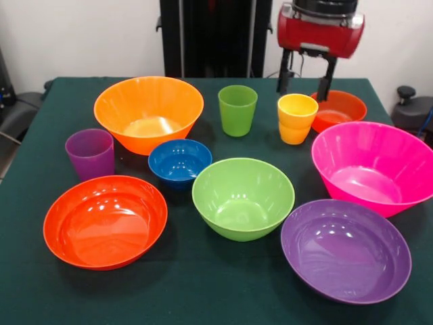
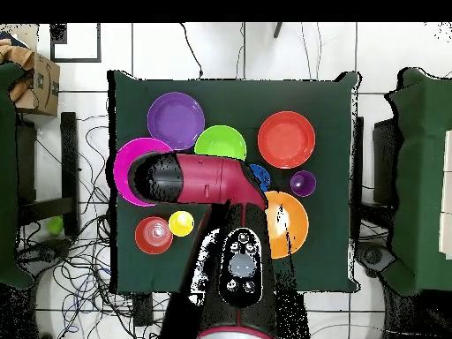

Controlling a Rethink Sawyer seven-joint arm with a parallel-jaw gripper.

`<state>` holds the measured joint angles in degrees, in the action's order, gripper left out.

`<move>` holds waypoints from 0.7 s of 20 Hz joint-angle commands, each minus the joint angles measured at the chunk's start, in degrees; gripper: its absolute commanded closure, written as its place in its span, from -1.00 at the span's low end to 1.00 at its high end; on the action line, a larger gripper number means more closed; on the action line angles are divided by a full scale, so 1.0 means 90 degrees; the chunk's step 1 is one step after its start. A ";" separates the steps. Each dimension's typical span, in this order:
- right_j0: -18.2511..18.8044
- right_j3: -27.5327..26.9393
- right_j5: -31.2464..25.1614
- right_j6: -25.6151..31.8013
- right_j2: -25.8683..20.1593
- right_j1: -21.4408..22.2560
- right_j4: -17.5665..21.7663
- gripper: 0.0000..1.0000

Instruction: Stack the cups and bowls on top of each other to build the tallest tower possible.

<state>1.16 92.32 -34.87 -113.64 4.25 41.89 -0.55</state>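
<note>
My gripper (image 1: 304, 84) hangs above the table (image 1: 203, 291) with its two black fingers spread apart and nothing between them. All the pieces are glossy plastic and stand separately, none stacked. Behind my fingertips sits the yellow cup (image 1: 296, 118), a small tapered tumbler, and right beside it, behind my fingers, the small red-orange bowl (image 1: 339, 108). The green cup (image 1: 237, 110) stands near, on the other side of the yellow cup. The pink bowl (image 1: 371, 166) is wide and deep, close by toward the front. Farther forward lie the lime green bowl (image 1: 243, 197) and the purple bowl (image 1: 346, 249). Well apart from me sit the large orange bowl (image 1: 148, 112), small blue bowl (image 1: 179, 161), purple cup (image 1: 90, 153) and large red-orange bowl (image 1: 105, 221).
</note>
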 commanded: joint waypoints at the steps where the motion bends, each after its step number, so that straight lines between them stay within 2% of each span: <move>1: -0.0179 0.0280 0.0499 -0.0993 -0.0562 -0.0654 -0.0240 -1.00; 14: -0.0786 -0.0064 0.0929 -0.1653 -0.0232 -0.1224 -0.0733 -1.00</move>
<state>-3.41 92.25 -30.60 -115.41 4.32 34.66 -4.37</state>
